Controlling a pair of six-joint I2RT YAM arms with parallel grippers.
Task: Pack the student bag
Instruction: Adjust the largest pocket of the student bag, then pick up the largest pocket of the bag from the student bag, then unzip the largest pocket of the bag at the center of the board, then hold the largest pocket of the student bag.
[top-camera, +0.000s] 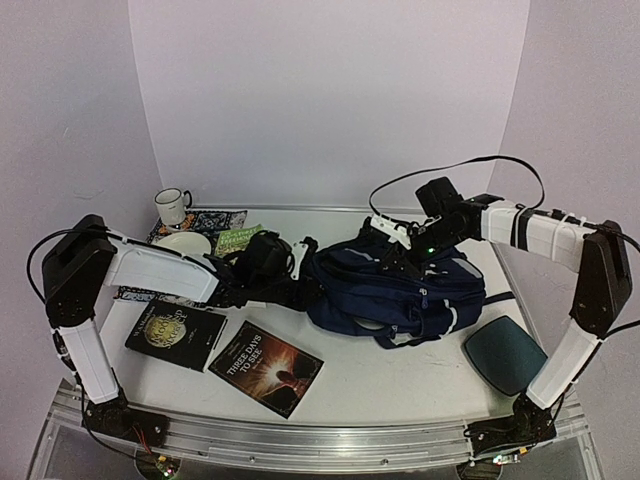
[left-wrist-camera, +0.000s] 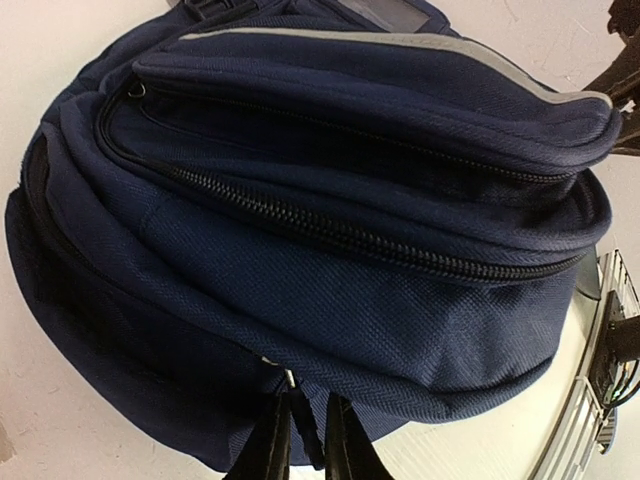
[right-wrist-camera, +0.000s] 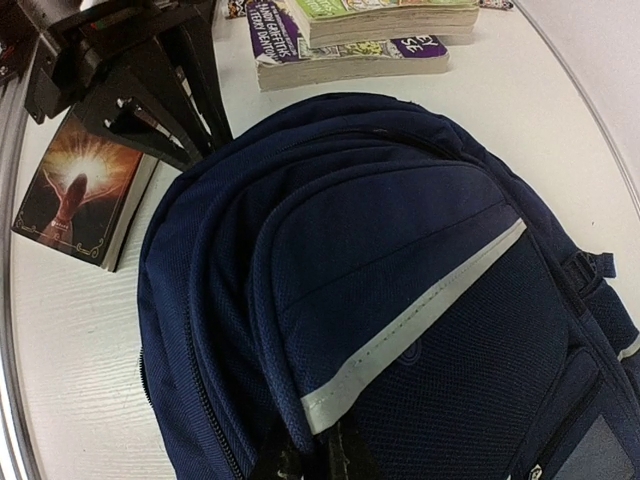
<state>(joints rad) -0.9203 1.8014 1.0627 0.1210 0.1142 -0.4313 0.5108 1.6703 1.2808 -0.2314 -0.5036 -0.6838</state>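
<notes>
The student bag (top-camera: 400, 295) lies on its side right of centre on the desk (top-camera: 400, 385), front pocket up, with both arms reaching in to it from either end.

Left pincer (left-wrist-camera: 307, 420): at the bag's left end, just under an open zip (left-wrist-camera: 330, 225). The jaws stand a narrow slit apart against the fabric; I cannot tell whether they hold anything.

Right pincer (right-wrist-camera: 308, 455): clenched on the bag's front pocket, at the end of the grey stripe (right-wrist-camera: 410, 320), with fabric bunched between the jaws.

A book titled "Three Days to See" (top-camera: 266, 367) and a dark book (top-camera: 176, 335) lie near the front left. A mug (top-camera: 172, 206) stands at the back left. A dark teal pad (top-camera: 505, 353) lies to the bag's right.
</notes>
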